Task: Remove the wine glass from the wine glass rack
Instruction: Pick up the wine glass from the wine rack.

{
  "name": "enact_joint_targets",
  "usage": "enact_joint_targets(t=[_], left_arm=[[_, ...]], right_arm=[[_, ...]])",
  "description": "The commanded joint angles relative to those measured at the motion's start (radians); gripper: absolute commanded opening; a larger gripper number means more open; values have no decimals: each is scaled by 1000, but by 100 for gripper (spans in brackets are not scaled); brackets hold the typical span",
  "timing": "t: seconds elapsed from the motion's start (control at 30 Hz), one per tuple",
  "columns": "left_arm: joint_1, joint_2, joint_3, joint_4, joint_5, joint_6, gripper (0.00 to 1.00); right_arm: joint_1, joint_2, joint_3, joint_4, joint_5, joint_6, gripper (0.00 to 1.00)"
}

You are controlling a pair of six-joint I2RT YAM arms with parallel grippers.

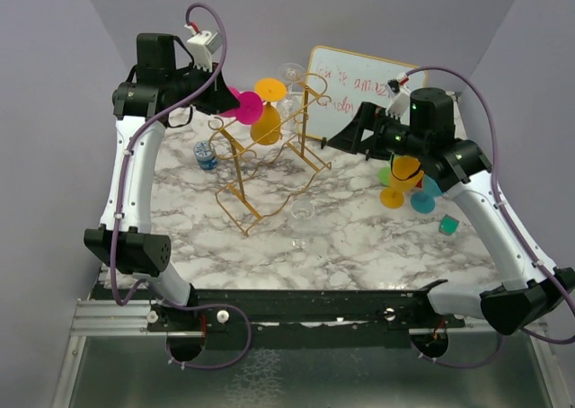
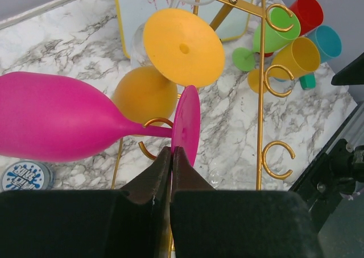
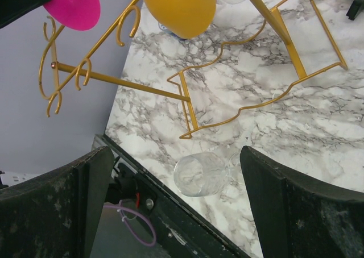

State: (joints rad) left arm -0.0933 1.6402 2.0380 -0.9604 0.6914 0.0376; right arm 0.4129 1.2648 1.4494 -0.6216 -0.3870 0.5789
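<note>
The gold wire wine glass rack [image 1: 235, 165] stands mid-table. A pink wine glass [image 2: 51, 119] hangs on its side from it, with the stem in one of the curled hooks. My left gripper [image 2: 172, 150] is shut on the rim of that glass's pink foot [image 2: 186, 119]. In the top view it sits at the rack's upper left [image 1: 229, 102]. An orange wine glass [image 2: 145, 93] hangs next to the pink one. A clear one [image 1: 290, 71] hangs at the rack's far end. My right gripper [image 3: 175, 151] hovers open to the right of the rack, holding nothing.
A clear wine glass [image 3: 200, 174] is on the marble near the front edge, below the right gripper. A gold-framed whiteboard [image 1: 359, 89] leans at the back. Several coloured plastic glasses [image 1: 409, 188] cluster at the right beside a teal cube [image 1: 447, 226]. A small blue tin [image 1: 206, 155] sits left of the rack.
</note>
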Motion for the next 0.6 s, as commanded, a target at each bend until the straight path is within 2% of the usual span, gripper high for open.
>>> enact_joint_targets(t=[0.0, 0.1, 0.23, 0.4, 0.57], left_arm=[[1, 12, -3, -32, -35, 20, 0], [12, 6, 5, -4, -42, 9, 0], [55, 4, 37, 55, 60, -48, 0], [84, 20, 73, 86, 112, -98, 0], [118, 11, 47, 114, 135, -118, 0]], right_arm=[[0, 4, -15, 21, -13, 7, 100], [-2, 6, -15, 21, -19, 8, 100], [-1, 3, -19, 21, -18, 8, 100], [-1, -1, -27, 23, -16, 11, 100], [-1, 1, -24, 19, -16, 7, 100]])
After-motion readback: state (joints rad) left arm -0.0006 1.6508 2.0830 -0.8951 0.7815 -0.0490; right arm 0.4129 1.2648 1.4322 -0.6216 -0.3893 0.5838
